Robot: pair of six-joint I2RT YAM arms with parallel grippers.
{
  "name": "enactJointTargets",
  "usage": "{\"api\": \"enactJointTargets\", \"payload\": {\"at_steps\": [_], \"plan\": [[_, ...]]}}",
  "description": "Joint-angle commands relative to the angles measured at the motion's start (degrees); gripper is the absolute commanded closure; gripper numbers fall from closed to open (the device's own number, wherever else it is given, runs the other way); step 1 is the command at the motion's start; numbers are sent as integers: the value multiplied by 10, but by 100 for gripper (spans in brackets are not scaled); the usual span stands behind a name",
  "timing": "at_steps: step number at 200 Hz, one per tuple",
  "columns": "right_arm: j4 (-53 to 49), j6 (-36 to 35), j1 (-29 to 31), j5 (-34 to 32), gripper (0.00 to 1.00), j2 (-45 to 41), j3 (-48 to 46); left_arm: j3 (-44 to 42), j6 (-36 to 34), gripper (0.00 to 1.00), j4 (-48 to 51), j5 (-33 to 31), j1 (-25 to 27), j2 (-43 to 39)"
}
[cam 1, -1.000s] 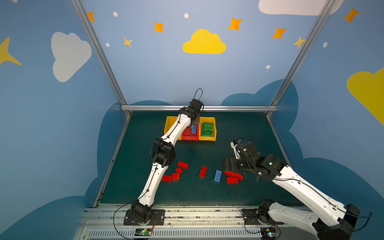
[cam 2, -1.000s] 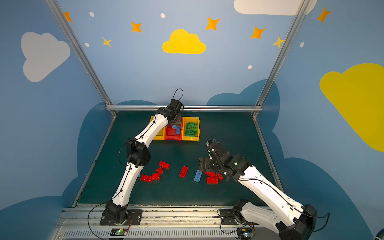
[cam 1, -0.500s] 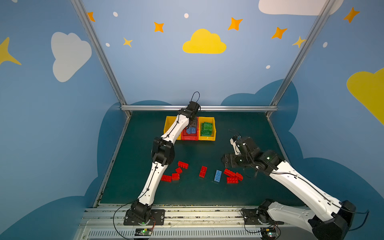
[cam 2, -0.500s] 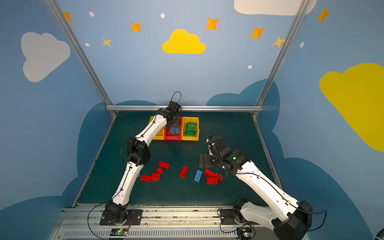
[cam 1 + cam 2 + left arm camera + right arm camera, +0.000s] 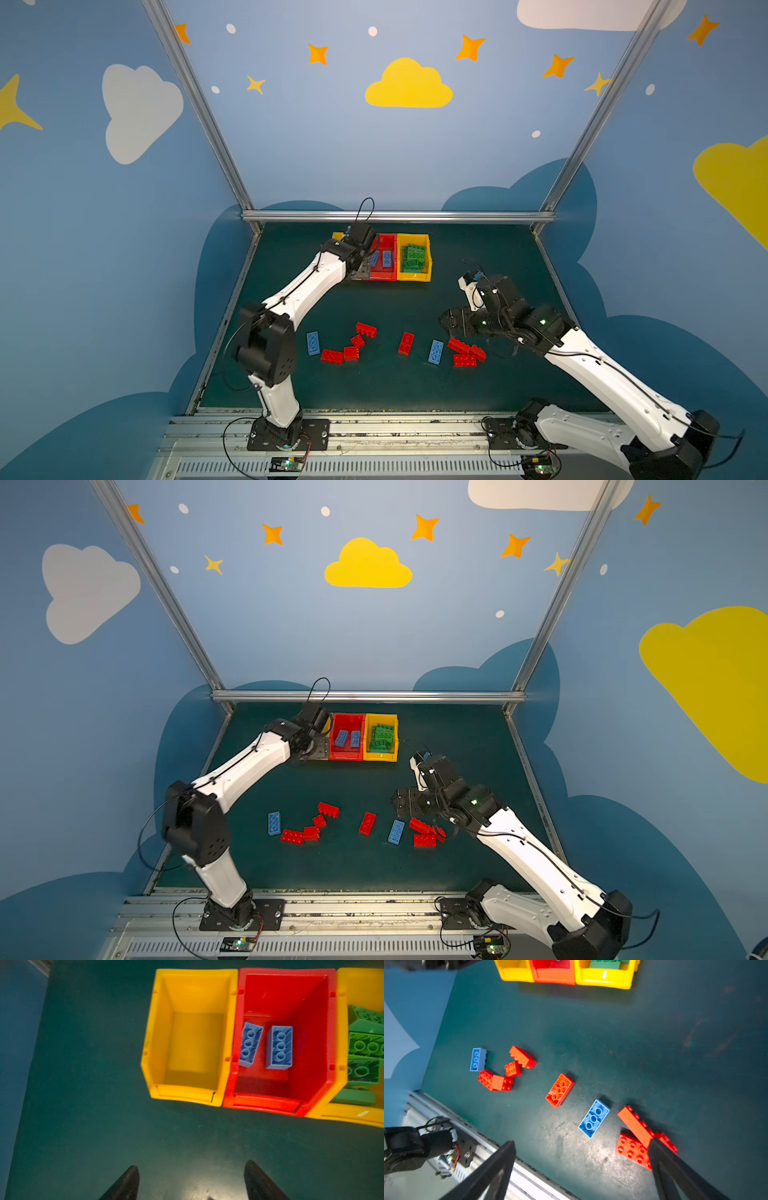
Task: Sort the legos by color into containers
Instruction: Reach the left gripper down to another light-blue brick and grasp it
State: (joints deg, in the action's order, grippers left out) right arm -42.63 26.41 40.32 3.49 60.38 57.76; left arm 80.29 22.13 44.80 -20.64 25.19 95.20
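Change: left gripper was closed over the red bin a second ago; it has since spread its jaws and moved left toward the left yellow bin. The right arm has shifted slightly.
Left gripper: jaws well apart, nothing between them, over bare table in front of the left yellow bin.
Red bin: middle of the joined row, two blue bricks side by side on its floor, hollow side up.
Right yellow bin: pile of green bricks.
Right gripper: spread wide, holding nothing, near the front-right group of bricks.
Contact: in the right wrist view one finger overlaps that red group; touching or just above, can't tell.
Loose blue: one at the far left of the scatter, one right of centre.
Loose red bricks: four clustered left, one alone at centre, three at right.
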Motion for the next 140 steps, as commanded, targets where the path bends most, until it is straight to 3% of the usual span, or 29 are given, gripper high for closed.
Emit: {"api": "enactJointTargets", "payload": {"at_steps": [1, 34, 66, 140], "plan": [[18, -12, 4, 37, 3, -4, -11, -122, 71, 22, -3, -36, -1, -59], [26, -12, 18, 46, 3, -1, -14, -281, 158, 22, -7, -26, -1, -164], [28, -5, 39, 42, 3, -5, -16, -346, 214, 22, -12, -24, -4, -214], [2, 17, 67, 1, 3, -50, -28, -410, 227, 21, -98, 27, -41, -185]]}}
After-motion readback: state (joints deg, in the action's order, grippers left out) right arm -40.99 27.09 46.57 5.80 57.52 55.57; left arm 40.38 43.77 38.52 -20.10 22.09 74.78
